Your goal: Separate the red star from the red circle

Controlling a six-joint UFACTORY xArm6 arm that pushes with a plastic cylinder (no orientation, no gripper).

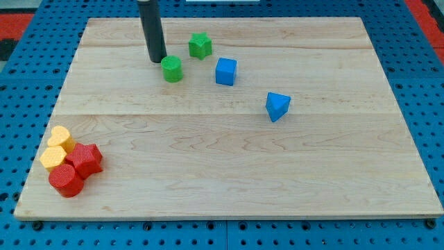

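The red star (86, 159) lies near the board's bottom left corner. The red circle (66, 180) touches it on its lower left. My tip (157, 60) is far from both, near the view's top, just left of the green circle (171, 69) and almost touching it.
Two yellow blocks (61, 138) (53, 158) sit against the red star's left side, above the red circle. A green star (200, 46) is at the top centre. A blue cube (225, 71) and a blue triangular block (277, 106) lie to the right. The wooden board (277, 173) sits on a blue pegboard.
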